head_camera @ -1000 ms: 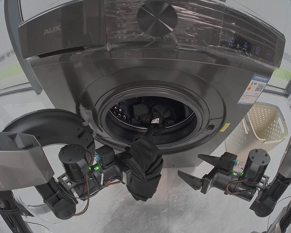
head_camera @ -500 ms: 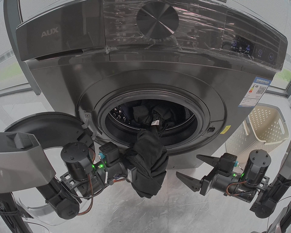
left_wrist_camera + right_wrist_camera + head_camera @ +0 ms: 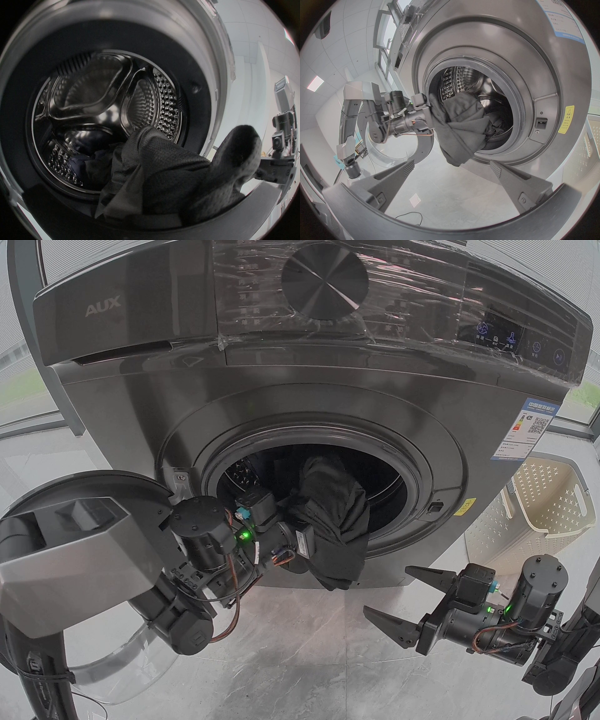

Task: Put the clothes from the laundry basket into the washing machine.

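Note:
A black garment [image 3: 334,515] hangs from my left gripper [image 3: 310,529] and wraps its end, bunched at the washing machine's round opening [image 3: 431,490]. Its lower part droops over the front rim. In the left wrist view the garment [image 3: 168,184] lies across the rim, with the steel drum [image 3: 93,93] and more dark clothes [image 3: 84,165] behind it. My right gripper [image 3: 387,590] stands open and holds nothing, low over the floor, right of the opening. From the right wrist view, the garment [image 3: 459,125] and the left arm show at the opening beyond the right gripper [image 3: 451,162].
The machine's door [image 3: 94,490] stands swung open on the left, close behind my left arm. A cream laundry basket [image 3: 550,496] leans beside the machine on the right. Grey tiled floor [image 3: 312,665] lies free in front.
My left arm has risen and gone forward, carrying the black garment from below the rim up into the opening. The right gripper has kept about the same height and stays open.

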Tool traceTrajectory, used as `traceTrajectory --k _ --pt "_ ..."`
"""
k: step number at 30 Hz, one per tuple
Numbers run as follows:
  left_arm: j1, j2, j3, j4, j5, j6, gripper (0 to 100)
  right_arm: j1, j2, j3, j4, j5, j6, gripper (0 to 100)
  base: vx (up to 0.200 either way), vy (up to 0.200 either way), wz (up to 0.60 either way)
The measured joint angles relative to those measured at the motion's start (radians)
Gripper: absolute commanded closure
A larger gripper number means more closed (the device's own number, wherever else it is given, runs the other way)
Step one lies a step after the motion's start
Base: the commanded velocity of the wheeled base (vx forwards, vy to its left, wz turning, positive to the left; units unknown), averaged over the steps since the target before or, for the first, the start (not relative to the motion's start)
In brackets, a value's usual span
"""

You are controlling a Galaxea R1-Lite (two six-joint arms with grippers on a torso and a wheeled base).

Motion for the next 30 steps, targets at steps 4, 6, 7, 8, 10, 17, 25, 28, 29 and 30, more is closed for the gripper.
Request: traceTrajectory --k 4,6,7,8,10,17,25,28,29,30 --pt "0.0 0.059 -0.085 0.027 0.015 -0.013 100 0.008 -0.006 0.005 0.001 -0.001 0.0 0 0.0 0.0 0.0" --pt "0.0 0.085 -0.131 0.044 0.023 -0.016 100 0.013 -0.009 0.006 0.001 -0.001 0.0 0 0.0 0.0 0.0" --pt "0.001 0.096 -0.152 0.056 0.028 -0.017 100 0.014 -0.009 0.006 0.0 -0.001 0.0 0 0.0 0.0 0.0" --pt "0.004 0.108 -0.181 0.072 0.032 -0.018 100 0.016 -0.01 0.007 0.0 -0.001 0.0 0 0.0 0.0 0.0" --pt "0.01 0.13 -0.241 0.1 0.041 -0.022 100 0.017 -0.011 0.007 0.0 -0.001 0.001 0 0.0 0.0 0.0" --pt "0.021 0.204 -0.462 0.26 0.064 -0.064 100 0.019 -0.011 0.008 -0.001 -0.001 0.001 0 0.0 0.0 0.0" --pt "0.03 0.289 -0.689 0.377 0.089 -0.086 100 0.018 -0.009 0.006 -0.001 -0.001 0.001 0 0.0 0.0 0.0" --pt "0.038 0.321 -0.761 0.436 0.1 -0.091 100 0.019 -0.009 0.006 -0.001 -0.001 0.001 0 0.0 0.0 0.0" --pt "0.042 0.332 -0.789 0.461 0.103 -0.092 100 0.019 -0.008 0.006 -0.001 -0.001 0.001 0 0.0 0.0 0.0" --pt "0.047 0.34 -0.816 0.482 0.107 -0.093 100 0.019 -0.008 0.006 -0.002 -0.001 0.001 0 0.0 0.0 0.0"
